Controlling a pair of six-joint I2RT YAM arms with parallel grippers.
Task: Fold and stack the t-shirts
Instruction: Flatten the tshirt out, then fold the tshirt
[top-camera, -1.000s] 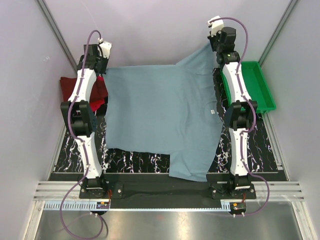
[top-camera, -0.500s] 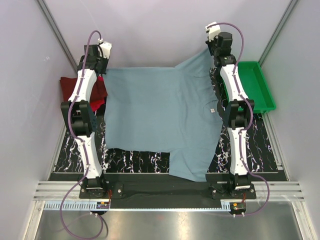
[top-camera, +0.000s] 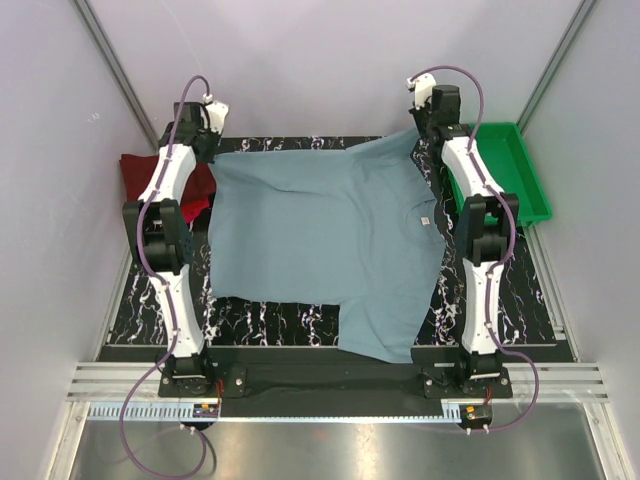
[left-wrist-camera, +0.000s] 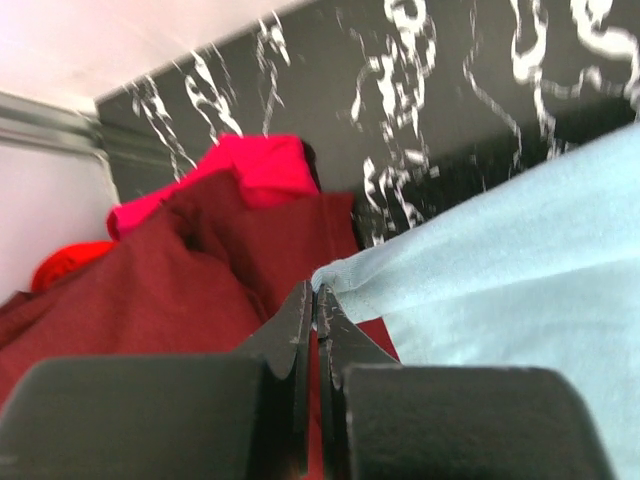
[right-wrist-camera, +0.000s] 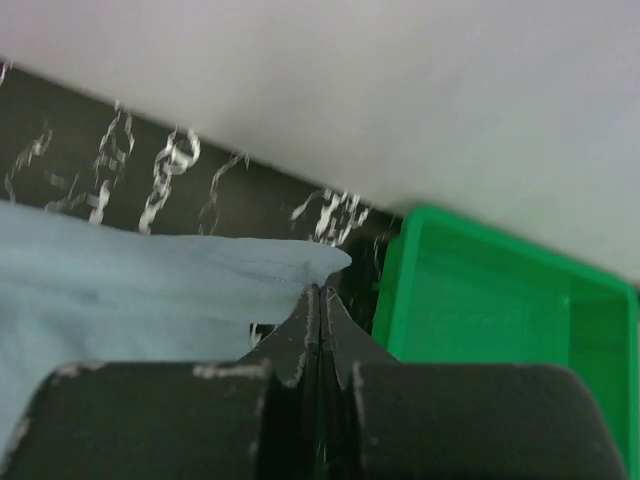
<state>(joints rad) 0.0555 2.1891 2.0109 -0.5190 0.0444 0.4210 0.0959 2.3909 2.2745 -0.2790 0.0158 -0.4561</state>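
Grey-blue t-shirt (top-camera: 320, 240) was gripped at both far corners. We saw the left tool (left-wrist-camera: 315, 300) clamped shut on the far-left corner, fingertips meeting on the cloth edge in the left wrist view. Right tool (right-wrist-camera: 320, 297) was likewise pinched shut on the far-right corner, with a thin tongue of cloth running out past its tips.

In the overhead view both arms were stretched to the far side of the worktop (top-camera: 270, 318). The shirt lay spread between them, its far edge nearly straight. Its collar tag faced up near the right arm, and a flap reached the near edge close to the right arm's base. The far edge was lifted off the worktop.

Beyond the left tool we noted the maroon t-shirt (left-wrist-camera: 200, 280), bunched, with the red t-shirt (left-wrist-camera: 262, 165) against its far side. Both sat at the left edge of the worktop, just beside the grey-blue one. Green tray (right-wrist-camera: 480, 300) sat just right of the right tool, at the far-right of the worktop.
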